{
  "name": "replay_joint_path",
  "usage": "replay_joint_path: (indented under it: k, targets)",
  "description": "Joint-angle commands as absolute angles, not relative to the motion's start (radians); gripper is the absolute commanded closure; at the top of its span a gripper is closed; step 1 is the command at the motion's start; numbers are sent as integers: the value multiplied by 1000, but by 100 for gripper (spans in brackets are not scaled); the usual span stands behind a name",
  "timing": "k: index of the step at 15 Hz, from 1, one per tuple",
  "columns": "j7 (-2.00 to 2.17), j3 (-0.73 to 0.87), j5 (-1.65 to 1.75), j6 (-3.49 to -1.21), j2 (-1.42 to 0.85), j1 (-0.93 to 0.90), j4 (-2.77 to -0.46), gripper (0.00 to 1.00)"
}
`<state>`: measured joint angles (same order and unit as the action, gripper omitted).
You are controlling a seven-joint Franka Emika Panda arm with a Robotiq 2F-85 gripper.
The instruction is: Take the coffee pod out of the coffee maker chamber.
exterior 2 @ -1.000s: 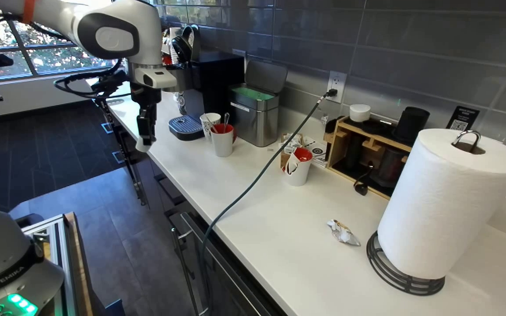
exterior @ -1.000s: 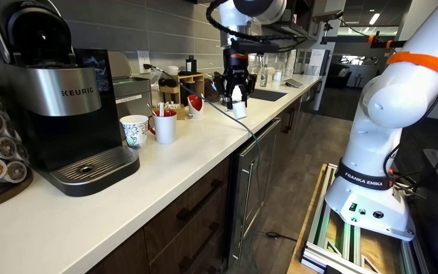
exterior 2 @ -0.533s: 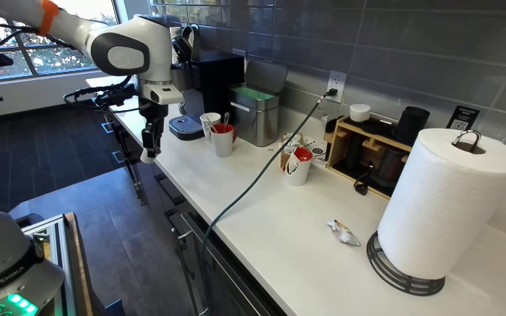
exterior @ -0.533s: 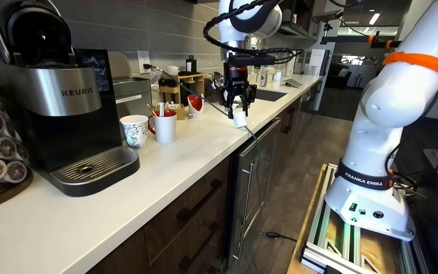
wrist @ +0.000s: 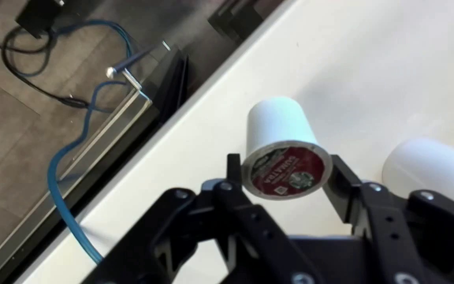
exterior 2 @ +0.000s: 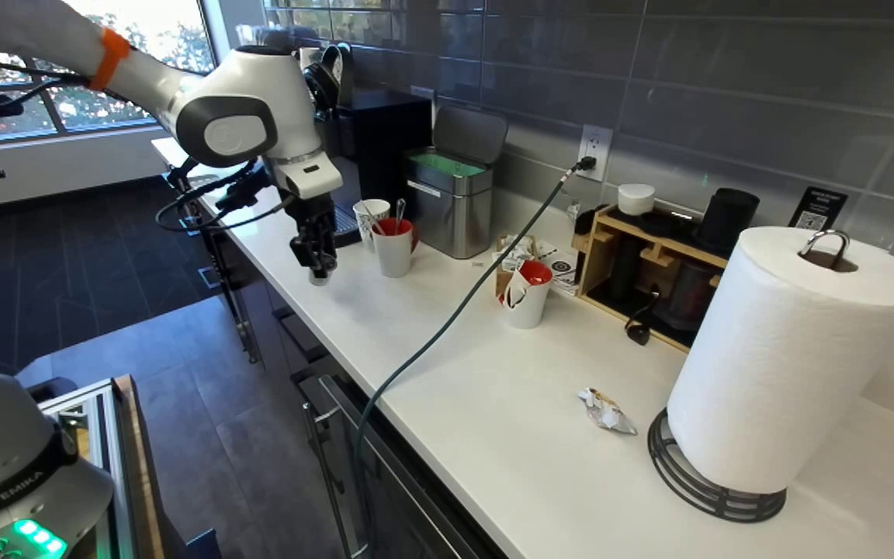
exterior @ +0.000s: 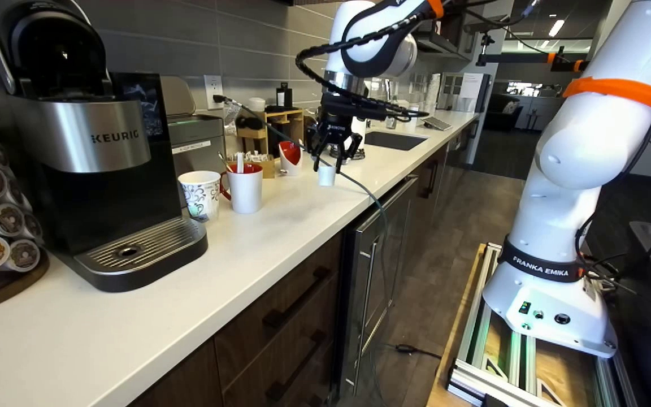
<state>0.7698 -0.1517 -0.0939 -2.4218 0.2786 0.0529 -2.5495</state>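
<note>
The coffee pod (wrist: 286, 169) is white with a red and dark "Sumatra" lid. In the wrist view it sits between the two fingertips, held at its lid rim, with its white body pointing away. My gripper (wrist: 284, 170) is shut on it. In both exterior views the gripper (exterior: 327, 168) (exterior 2: 320, 264) points down, with the white pod (exterior: 326, 177) (exterior 2: 319, 279) below the fingertips over the counter (exterior: 297, 226). The pod is clear of the counter. The Keurig coffee maker (exterior: 94, 135) stands apart with its lid (exterior: 51, 48) raised; its chamber's inside is hidden.
A red-lined mug (exterior: 246, 189) and a paper cup (exterior: 201, 192) stand between gripper and coffee maker. A blue-green cable (exterior 2: 447, 322) crosses the counter. A metal bin (exterior 2: 455, 210), cut cup (exterior 2: 524, 304), wrapper (exterior 2: 606, 411) and paper towels (exterior 2: 788, 357) are also there.
My gripper has moved with the pod from the counter's front edge inward over the counter and somewhat lower, and its wrist has tilted. The pod stays held.
</note>
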Motion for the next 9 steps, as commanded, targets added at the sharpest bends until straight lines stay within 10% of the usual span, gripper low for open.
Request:
replay_joint_path:
  k: [1, 9]
  targets:
    - [907, -172, 77, -2697, 191, 119, -2573, 70]
    - [1380, -551, 752, -2812, 215, 574, -2561, 70]
